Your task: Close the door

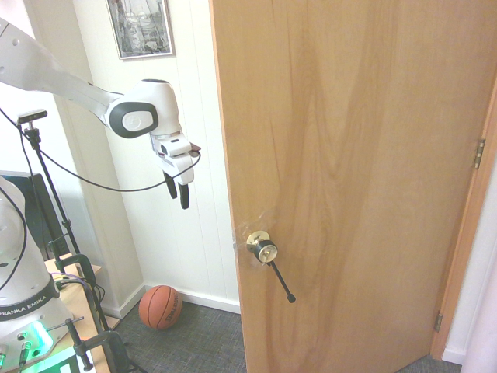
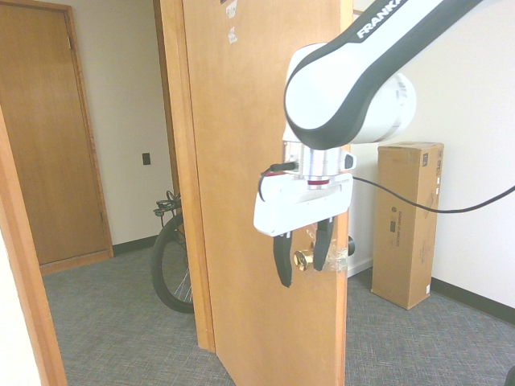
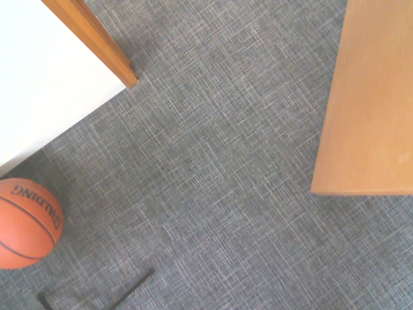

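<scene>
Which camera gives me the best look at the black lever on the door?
First exterior view: the black lever shows whole, slanting down from the brass knob on the door. The second exterior view shows no lever, and the wrist view only the door's bottom edge.

Grey carpet (image 3: 219, 161), door (image 3: 371, 97) btm edge, basketball (image 3: 26, 223) (Spalding print), white wall (image 3: 45, 71) w/ wood trim
</scene>
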### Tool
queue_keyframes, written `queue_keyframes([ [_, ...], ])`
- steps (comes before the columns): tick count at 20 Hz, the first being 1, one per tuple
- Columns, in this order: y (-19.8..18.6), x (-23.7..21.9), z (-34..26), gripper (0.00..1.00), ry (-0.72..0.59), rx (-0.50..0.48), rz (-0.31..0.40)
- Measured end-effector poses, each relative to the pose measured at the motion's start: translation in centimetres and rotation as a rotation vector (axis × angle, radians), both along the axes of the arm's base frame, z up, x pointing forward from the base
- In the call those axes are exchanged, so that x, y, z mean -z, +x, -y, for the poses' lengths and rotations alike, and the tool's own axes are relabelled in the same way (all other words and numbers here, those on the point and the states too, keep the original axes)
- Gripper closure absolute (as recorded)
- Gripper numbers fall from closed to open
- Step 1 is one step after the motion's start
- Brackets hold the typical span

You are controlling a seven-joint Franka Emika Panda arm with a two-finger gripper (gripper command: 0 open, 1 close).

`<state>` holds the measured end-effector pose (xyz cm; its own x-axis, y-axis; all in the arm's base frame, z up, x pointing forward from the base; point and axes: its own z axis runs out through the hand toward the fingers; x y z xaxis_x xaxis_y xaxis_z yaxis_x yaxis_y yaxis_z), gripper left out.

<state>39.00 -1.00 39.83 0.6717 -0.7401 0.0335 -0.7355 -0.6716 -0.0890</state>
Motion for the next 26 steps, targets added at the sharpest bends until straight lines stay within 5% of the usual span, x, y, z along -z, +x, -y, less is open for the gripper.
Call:
queue_keyframes([
  [26,-3.9,-2.0,12.9,0.00,0.082,0.185,0.056],
])
